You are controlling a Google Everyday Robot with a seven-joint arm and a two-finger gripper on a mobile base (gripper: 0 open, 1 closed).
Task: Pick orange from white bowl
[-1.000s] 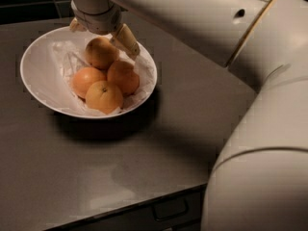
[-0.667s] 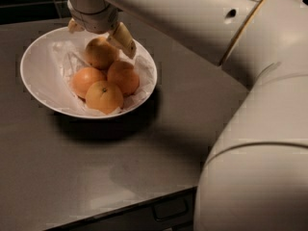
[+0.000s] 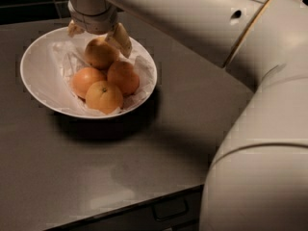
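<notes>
The white bowl (image 3: 38, 66), lined with crinkled white paper, sits on the dark table at the left. It holds the paler, duller orange (image 3: 100, 54) at the back and three brighter oranges (image 3: 105, 96) in front of it. My gripper (image 3: 97, 34) hangs over the back of the bowl, just above the pale orange. Its fingers are open and straddle the orange: one fingertip (image 3: 121, 39) is just off the orange's upper right, the other (image 3: 74, 29) stands a little off its left side. The orange rests in the bowl.
The dark grey table (image 3: 144, 148) stretches to the right and front of the bowl. A drawer handle (image 3: 168, 208) shows under the front edge. My large white arm (image 3: 250, 105) fills the right side and crosses the top.
The gripper has shifted slightly left over the pale orange and the arm fills more of the right side. The oranges and bowl have not moved.
</notes>
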